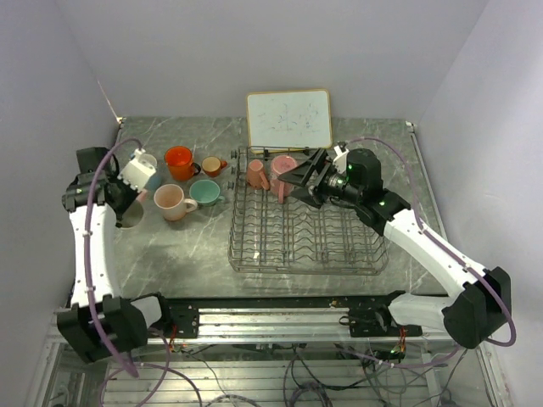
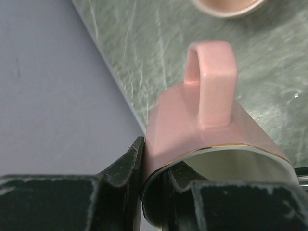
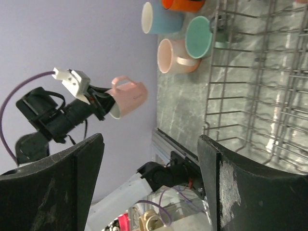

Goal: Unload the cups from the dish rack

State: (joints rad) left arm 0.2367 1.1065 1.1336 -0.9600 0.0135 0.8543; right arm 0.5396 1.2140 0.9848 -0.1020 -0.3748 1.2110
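Observation:
My left gripper (image 2: 151,161) is shut on the rim wall of a pink cup (image 2: 202,125), one finger inside and one outside, held above the table's left edge. The right wrist view also shows this cup (image 3: 129,97). In the top view the left gripper (image 1: 129,202) is left of the cups standing on the table: a large orange one (image 1: 179,161), a small orange one (image 1: 212,165), a peach one (image 1: 172,202) and a mint one (image 1: 204,192). Two pink cups (image 1: 257,174) (image 1: 282,170) sit at the far end of the dish rack (image 1: 305,242). My right gripper (image 1: 290,180) (image 3: 159,183) is open and empty beside them.
A white framed board (image 1: 288,119) leans against the back wall behind the rack. A light blue cup (image 3: 161,19) stands by the orange one. The table's left edge and the wall are close to the left gripper.

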